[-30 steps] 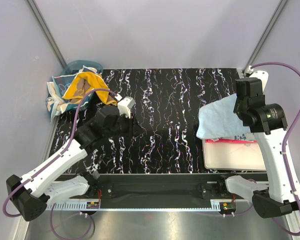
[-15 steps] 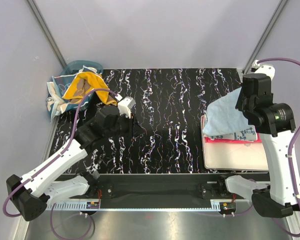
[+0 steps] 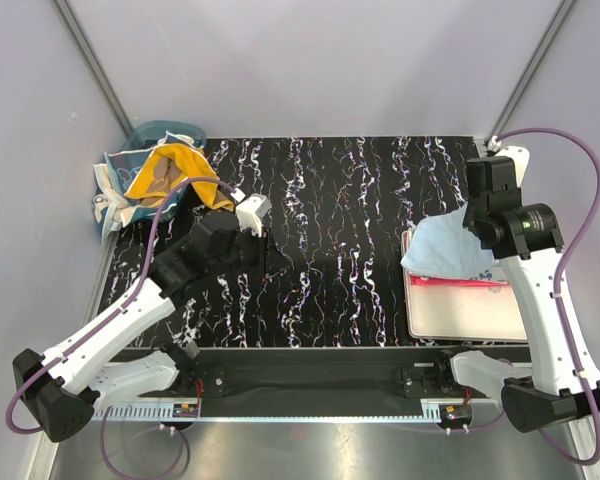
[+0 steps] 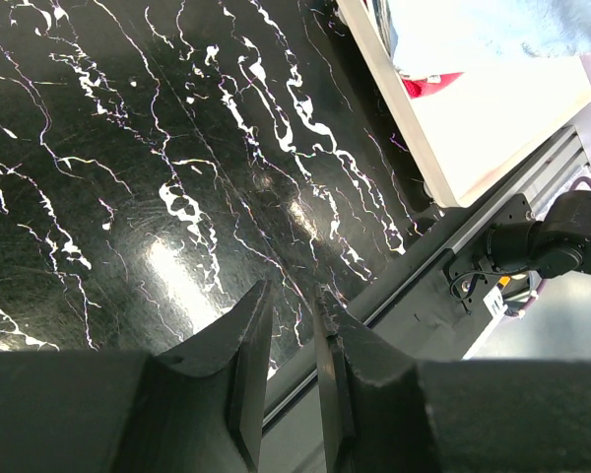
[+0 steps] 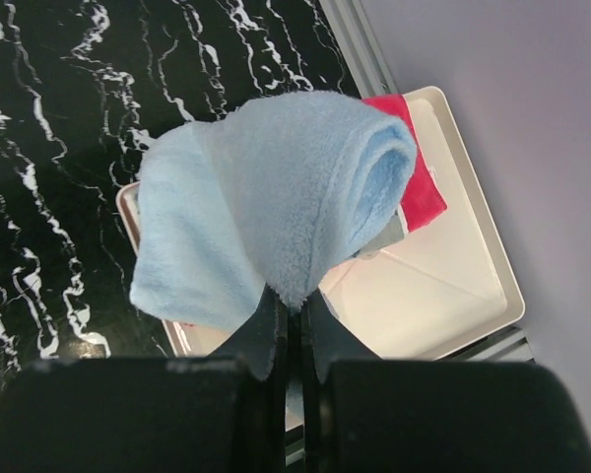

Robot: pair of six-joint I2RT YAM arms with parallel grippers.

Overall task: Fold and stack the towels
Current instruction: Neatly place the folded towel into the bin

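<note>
Right gripper (image 5: pixel 288 301): fingers pressed together, pinching the light blue towel (image 5: pixel 276 197) by an edge. The towel is thick, fuzzy fleece. It hangs as a soft loose roll with a rounded fold on the right side.

It hangs over the cream tray (image 5: pixel 443 296), which is a smooth, shallow rectangle with rounded corners at the right of the table. A red towel (image 5: pixel 414 187) lies flat in the tray, with a strip of paler patterned cloth (image 3: pixel 485 272) on it. The blue one hides most of that pile from my right wrist camera. In the top view my right arm covers the tray's right edge.

Left gripper (image 4: pixel 291 291): fingers a narrow gap apart, nothing between them, above the bare glossy black table (image 3: pixel 330 220) with its white marble veining, well apart from the tray.

Far left corner: a translucent teal basket (image 3: pixel 160 132) with a crumpled yellow towel (image 3: pixel 170 170) draped over its rim and another pale patterned towel (image 3: pixel 110 195) beside that.
</note>
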